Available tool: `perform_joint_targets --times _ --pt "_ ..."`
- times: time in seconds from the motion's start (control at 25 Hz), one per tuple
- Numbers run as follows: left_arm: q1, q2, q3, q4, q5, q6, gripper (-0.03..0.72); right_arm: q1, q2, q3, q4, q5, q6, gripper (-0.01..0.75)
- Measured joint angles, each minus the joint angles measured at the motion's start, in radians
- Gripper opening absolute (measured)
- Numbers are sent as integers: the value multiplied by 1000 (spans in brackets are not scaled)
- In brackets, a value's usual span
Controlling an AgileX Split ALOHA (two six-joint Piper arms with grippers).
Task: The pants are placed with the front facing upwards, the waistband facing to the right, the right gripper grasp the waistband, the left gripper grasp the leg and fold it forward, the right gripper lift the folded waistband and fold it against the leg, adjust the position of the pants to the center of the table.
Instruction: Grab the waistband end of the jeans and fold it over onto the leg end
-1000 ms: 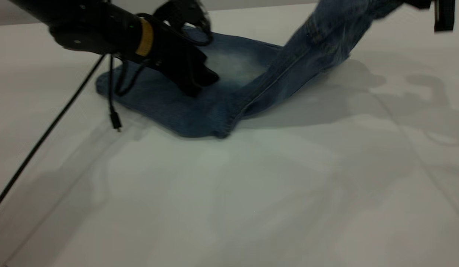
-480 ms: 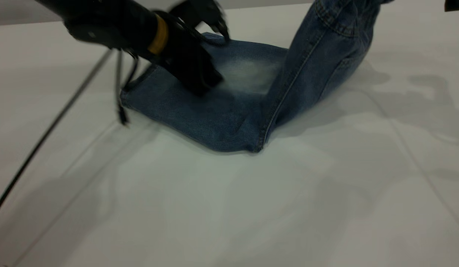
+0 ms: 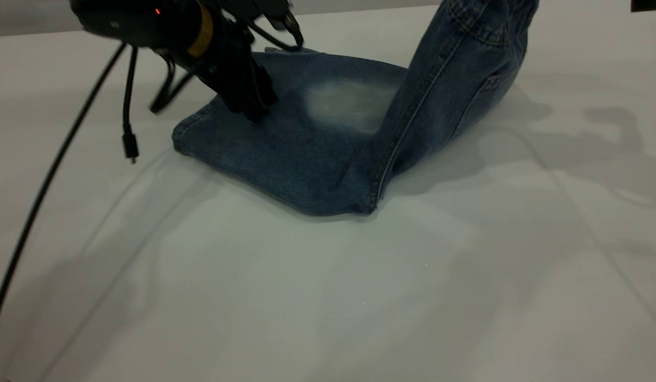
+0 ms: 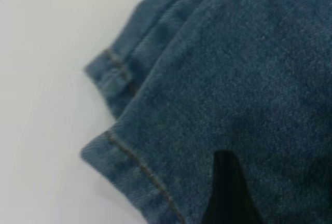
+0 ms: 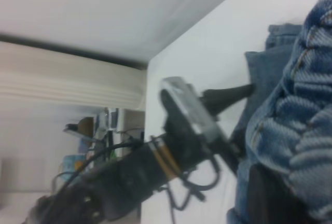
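The pants lie on the white counter with the leg end flat and the waistband end hauled up steeply at the far right, running out of the top of the exterior view. Over the last second that raised part has swung from a low slant to nearly upright, and the flat part has slid a little toward the right and settled; the crease at the near edge is now sharp. I judge this to be the waistband being carried over toward the leg, with the fold only about half made. The left gripper has pulled back from the middle of the cloth toward the leg hem and now presses its tip on the denim near that hem, arm sloping down from the upper left, a loose cable dangling beside it. Whether its jaws are wide or narrow cannot be told here.

In the left wrist view one dark finger rests on the denim just beside the stitched hem; the second finger is out of sight, so the jaws' state stays unknown.

In the right wrist view the right gripper has bunched, gathered denim held in its jaws, hanging close to the camera, and the left arm is seen farther off on the counter
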Motion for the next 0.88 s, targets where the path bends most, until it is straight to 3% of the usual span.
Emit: perform_joint_targets --times 0.4,0.64,0.88 --pt "-26 23 0 2 -170 -41 419 36 0 -1 -4 41 -13 70" --pt "-22 -7 1 11 -111 -53 419 89 0 -63 -1 65 -12 70" --pt "-20 -107 1 18 -88 -52 419 164 0 -96 3 3 -9 70"
